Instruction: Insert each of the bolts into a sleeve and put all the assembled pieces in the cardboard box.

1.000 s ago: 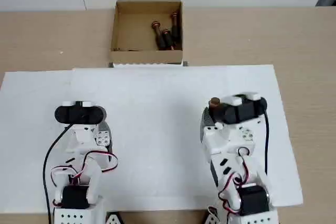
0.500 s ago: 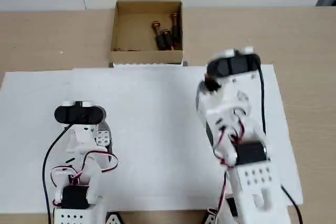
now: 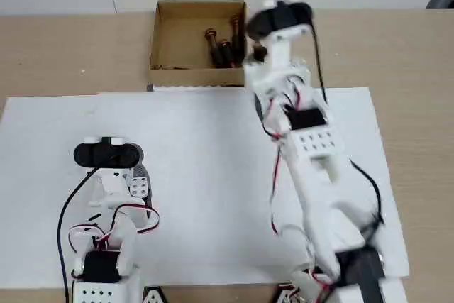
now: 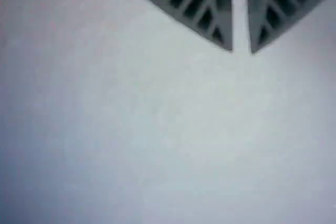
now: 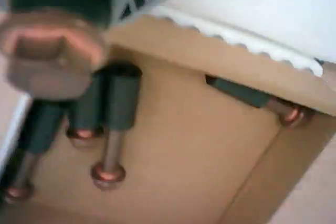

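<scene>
At 12 o'clock of the sheet of white paper (image 3: 213, 175), on the wooden table (image 3: 57, 47), stands the cardboard box (image 3: 164, 40), open at the top; three assembled pieces (image 3: 224, 46), each a copper-coloured bolt in a black sleeve, lie close together in its 3 o'clock half, heads toward 12 o'clock in the high view; a fourth piece (image 5: 247, 94) lies along the 6 o'clock wall, its head in a corner. The right arm stretches from the 5 o'clock corner of the sheet up to the box; the right gripper (image 3: 257, 47) sits at the box's 3 o'clock wall, well above the rim, and is clamped on a bolt (image 5: 50, 51) whose hexagonal head faces the wrist camera above the box floor; whether a sleeve is on its shank cannot be told. The left arm is folded at 8 o'clock of the sheet; the left gripper (image 4: 241, 50) points down at the bare paper, its ribbed fingers (image 4: 197, 3) drawn together with only a thin slit between the tips, nothing held; it is well apart from the box.
</scene>
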Tool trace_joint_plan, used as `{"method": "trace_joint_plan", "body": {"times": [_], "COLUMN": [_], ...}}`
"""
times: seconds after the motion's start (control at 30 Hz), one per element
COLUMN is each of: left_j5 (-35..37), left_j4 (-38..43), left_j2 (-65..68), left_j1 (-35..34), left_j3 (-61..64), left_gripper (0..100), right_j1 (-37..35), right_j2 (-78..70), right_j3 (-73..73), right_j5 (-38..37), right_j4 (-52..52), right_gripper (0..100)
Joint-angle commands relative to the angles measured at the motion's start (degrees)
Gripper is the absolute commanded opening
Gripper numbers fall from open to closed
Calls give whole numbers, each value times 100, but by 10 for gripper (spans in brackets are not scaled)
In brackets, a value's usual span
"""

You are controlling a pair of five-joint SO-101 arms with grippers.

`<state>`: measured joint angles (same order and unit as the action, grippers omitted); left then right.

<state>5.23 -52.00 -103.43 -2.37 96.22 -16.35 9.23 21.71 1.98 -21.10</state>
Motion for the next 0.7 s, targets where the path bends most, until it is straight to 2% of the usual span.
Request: {"method": "trace_joint_plan", "body": {"times": [0.0, 0.37, 0.67], "left_j5": [-9, -9, -9], "left_j4": [-9, -9, -9], "left_j2": [-70, -70, -70], "left_j1": [-26, -26, -26], "left_j3": [-22, -22, -22], "left_gripper": [6, 6, 6], "right_j1": [-110, -242, -593], "right_j2": [-804, -3591, -5209], "right_j3": [-1240, -3947, -5327], "right_j5": [-334, -1196, -1829], "right_j4": [453, 1051, 1068], "right_gripper": [3, 4, 9]}}
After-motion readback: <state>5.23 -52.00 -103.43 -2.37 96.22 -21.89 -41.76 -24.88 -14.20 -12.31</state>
